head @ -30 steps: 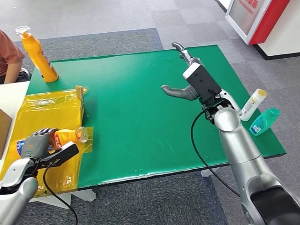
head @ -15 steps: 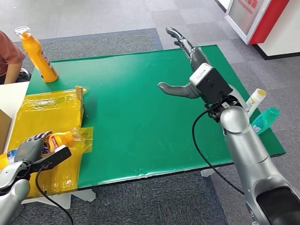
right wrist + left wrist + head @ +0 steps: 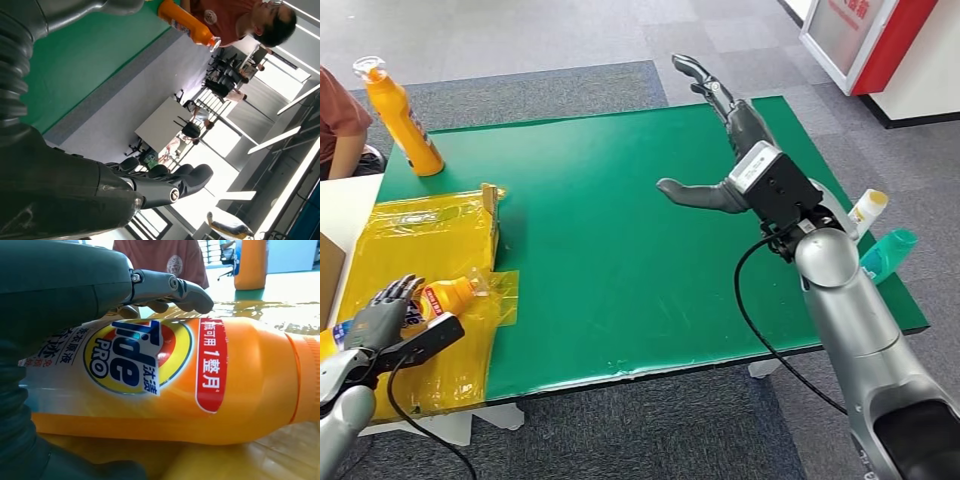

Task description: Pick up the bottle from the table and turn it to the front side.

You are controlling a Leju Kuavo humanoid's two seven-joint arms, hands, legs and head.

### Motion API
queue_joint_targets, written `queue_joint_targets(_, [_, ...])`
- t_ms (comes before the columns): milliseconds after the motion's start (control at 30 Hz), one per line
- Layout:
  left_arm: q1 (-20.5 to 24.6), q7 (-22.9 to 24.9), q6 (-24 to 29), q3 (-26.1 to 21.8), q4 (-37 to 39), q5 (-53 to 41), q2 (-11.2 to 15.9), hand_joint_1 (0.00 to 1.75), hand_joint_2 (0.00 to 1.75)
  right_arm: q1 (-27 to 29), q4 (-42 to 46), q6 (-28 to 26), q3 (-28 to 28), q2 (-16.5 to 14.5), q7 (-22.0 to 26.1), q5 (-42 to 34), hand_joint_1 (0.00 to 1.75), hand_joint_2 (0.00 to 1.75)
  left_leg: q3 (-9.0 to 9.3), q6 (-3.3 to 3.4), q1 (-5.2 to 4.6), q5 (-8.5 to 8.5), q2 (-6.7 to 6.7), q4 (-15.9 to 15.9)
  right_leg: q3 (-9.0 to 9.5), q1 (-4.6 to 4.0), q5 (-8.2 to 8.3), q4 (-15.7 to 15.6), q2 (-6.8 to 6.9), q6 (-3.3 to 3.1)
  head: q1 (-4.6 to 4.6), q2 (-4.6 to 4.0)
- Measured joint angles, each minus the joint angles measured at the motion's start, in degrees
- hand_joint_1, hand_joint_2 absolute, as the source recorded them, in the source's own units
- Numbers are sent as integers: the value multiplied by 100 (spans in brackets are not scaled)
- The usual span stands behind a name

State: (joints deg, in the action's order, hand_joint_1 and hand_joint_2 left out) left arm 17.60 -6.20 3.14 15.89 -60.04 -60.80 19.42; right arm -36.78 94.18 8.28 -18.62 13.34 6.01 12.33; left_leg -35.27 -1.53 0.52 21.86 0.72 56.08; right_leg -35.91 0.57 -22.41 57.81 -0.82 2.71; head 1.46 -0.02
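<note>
Green table (image 3: 622, 230): upright orange bottle (image 3: 399, 115) at far left corner, yellow sheet (image 3: 418, 250) on left side, white bottle (image 3: 869, 208) and teal bottle (image 3: 890, 252) standing at right edge.

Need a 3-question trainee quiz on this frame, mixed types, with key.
1. True or false: the orange detergent bottle lying on the yellow plastic sheet has its printed label facing the left wrist camera.
2. Multiple choice: where is the silver right hand? A) gripping the white bottle with the yellow cap B) raised over the green table mat with fingers spread, holding nothing C) resting on the yellow sheet.
3. Fill in: the second orange bottle stands upright at the far ____ corner of the mat, seen from the head camera.

Key
1. True: the lying bottle shows its label, with the left hand on it.
2. B
3. left
</note>
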Motion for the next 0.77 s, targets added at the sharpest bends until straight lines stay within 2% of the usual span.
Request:
queue_joint_targets(300, [-142,-174,-221,-6,-304,440,174,0,175,5,0,1,6,79,9,-26,0,175,0,0,0,0,0,0,-1,0,0,0,0,0,1,0])
queue_joint_targets(400, [-272,-186,-73,-58,-495,632,162,0,175,24,3,0,14,99,9,-30,0,175,-1,0,0,0,-1,0,-3,0,0,-1,0,0,0,0])
queue_joint_targets(533, [-534,-214,409,-263,-875,977,-98,0,175,113,59,-12,31,148,7,-30,0,175,-4,1,-1,1,0,1,-5,2,0,-3,1,1,1,0])
queue_joint_targets(767, [-802,-502,924,-828,-1766,2022,-650,0,175,405,217,-122,131,285,48,-20,0,175,-7,2,-1,2,0,1,-6,2,0,-5,1,1,0,0])
